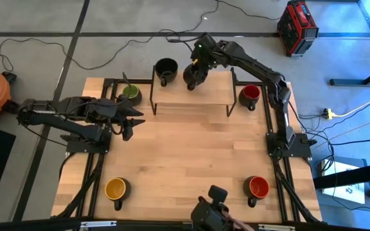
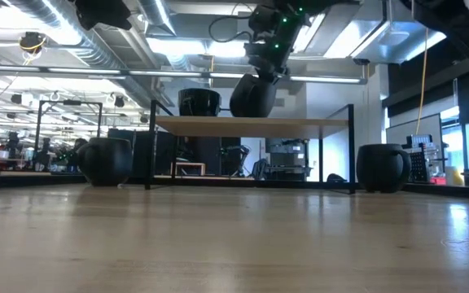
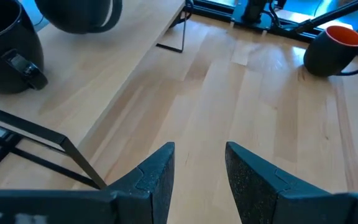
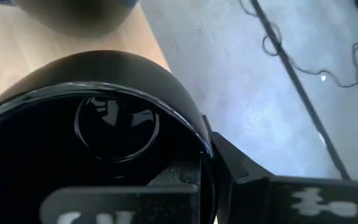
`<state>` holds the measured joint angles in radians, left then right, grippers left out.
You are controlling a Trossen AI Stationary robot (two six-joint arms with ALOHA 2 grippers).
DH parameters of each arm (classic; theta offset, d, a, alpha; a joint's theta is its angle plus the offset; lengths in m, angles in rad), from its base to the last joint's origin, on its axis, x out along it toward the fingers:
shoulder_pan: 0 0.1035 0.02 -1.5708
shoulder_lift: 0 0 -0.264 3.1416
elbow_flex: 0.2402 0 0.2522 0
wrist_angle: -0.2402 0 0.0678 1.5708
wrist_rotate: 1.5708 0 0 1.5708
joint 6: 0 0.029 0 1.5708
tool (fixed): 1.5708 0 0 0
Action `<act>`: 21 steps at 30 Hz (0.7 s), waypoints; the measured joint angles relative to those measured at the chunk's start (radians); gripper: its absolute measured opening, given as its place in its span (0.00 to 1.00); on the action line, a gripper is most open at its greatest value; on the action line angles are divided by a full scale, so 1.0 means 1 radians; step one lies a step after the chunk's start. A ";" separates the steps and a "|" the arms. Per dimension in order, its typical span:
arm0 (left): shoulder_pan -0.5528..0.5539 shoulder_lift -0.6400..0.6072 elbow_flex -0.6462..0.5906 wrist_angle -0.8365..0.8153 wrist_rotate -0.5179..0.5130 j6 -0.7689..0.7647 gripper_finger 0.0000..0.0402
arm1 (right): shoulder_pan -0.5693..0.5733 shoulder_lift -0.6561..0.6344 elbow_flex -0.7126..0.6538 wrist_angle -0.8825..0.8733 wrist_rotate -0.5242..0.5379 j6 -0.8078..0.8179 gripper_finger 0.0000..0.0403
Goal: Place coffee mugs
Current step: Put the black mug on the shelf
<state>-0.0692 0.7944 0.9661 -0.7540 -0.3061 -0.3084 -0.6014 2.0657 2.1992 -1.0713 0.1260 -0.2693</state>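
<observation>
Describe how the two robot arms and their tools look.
Both arms are dark, jointed and slim, on black frames at the table's sides. The left tool has two black wedge-shaped fingers with a grainy texture. The right arm has a green light near its wrist, and the right tool is black as well.

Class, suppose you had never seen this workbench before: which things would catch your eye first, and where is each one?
First, the right gripper holding a black-inside mug tilted just above the raised wooden shelf at the table's far edge, beside another black mug standing there. Next, the colours: an orange-red-inside mug and a yellow-inside mug at the near corners. The left gripper waits open beside the green-inside mug.
</observation>
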 joint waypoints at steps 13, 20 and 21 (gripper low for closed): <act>0.000 0.000 0.000 0.000 -0.004 0.000 0.34 | -0.002 0.000 -0.001 0.008 -0.007 0.000 0.03; 0.000 0.000 0.000 0.000 -0.004 0.000 0.34 | -0.001 0.000 -0.001 0.006 -0.014 0.002 0.04; 0.000 0.000 0.000 0.000 -0.004 0.000 0.34 | -0.001 0.000 -0.001 0.006 -0.018 0.002 0.05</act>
<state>-0.0692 0.7944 0.9661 -0.7540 -0.3103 -0.3080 -0.6025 2.0656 2.1983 -1.0656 0.1083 -0.2673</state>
